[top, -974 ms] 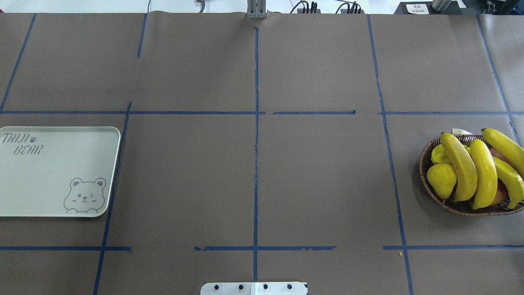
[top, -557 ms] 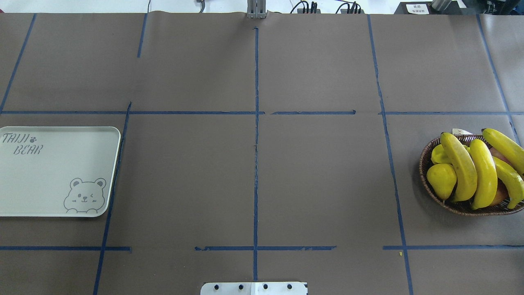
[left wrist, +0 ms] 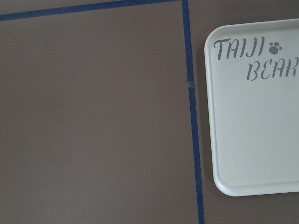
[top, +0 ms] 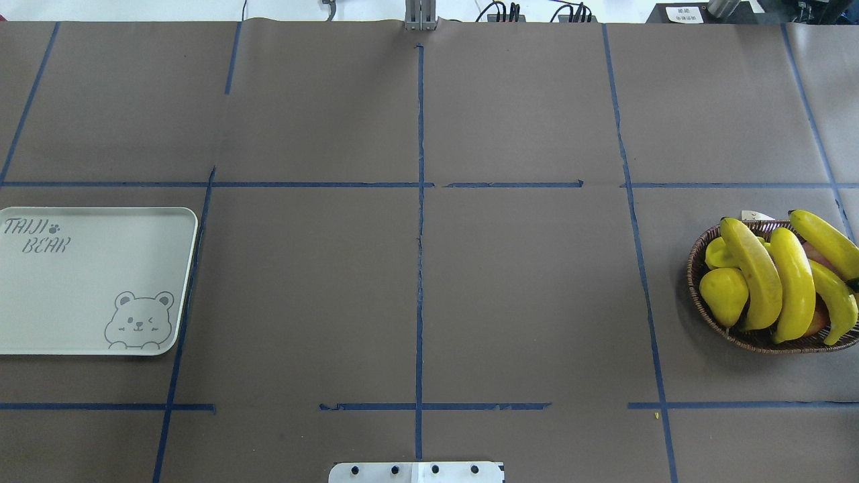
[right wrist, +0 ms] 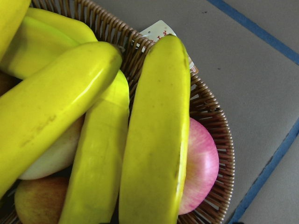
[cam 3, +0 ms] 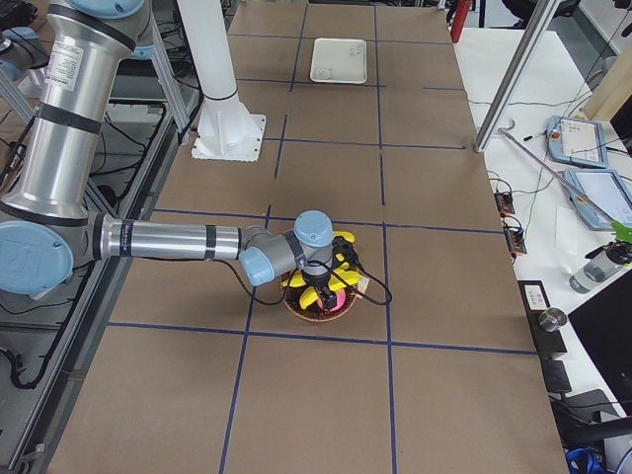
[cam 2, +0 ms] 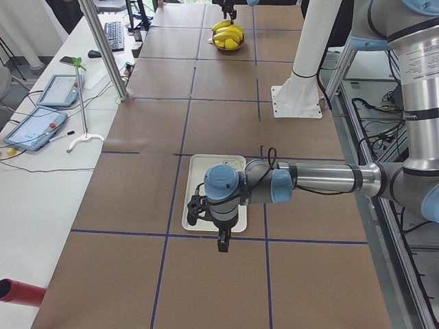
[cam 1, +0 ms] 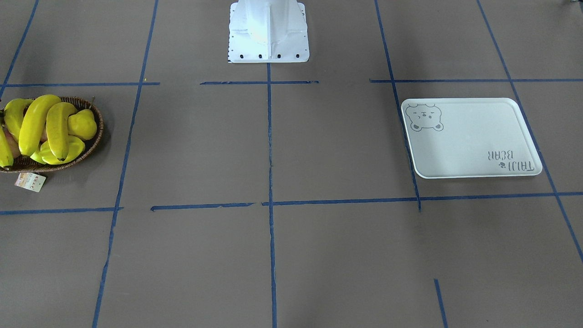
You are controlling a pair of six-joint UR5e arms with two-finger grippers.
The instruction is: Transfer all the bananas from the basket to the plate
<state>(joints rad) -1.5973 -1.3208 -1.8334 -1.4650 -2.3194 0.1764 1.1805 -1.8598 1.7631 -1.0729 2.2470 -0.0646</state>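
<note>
- Brown paper table [top: 523, 288] with blue tape lines, and the setup is about as spread out as it gets: the basket [top: 698, 315] is on the right side and the plate [top: 80, 302] is on the left side, well apart. All 4 bananas [top: 795, 282] are piled in the basket, with none on the plate yet.
- In the right-side view the right gripper [cam 3: 324, 284] hangs directly over the basket, and in the left-side view the left gripper [cam 2: 223, 240] hangs over the plate. Only the side views show them. The right set of fingers is spread, but we can't tell whether the left set is spread or closed.
- Worry 1 is the pile. The bananas lean on each other, so lifting 1 could drag a neighbour over the rim and onto the table.
- Worry 2 is grip. The skins look glossy and curved, so we think a pinch near a tapered end would let the banana swing or slip out.
- Worry 3 is grabbing the wrong fruit. A yellow pear [top: 723, 295] sits touching the bananas and a pink apple [right wrist: 201, 168] lies under them, so going in too deep might catch those instead.
- Worry 4 is the basket itself. It looks light, so a sideways nudge could shove it along.
- Worry 5 is the long trip from the right side to the left side. Any loose hold has plenty of table to drop onto, and the plate's low rim won't stop a rolling banana.
</note>
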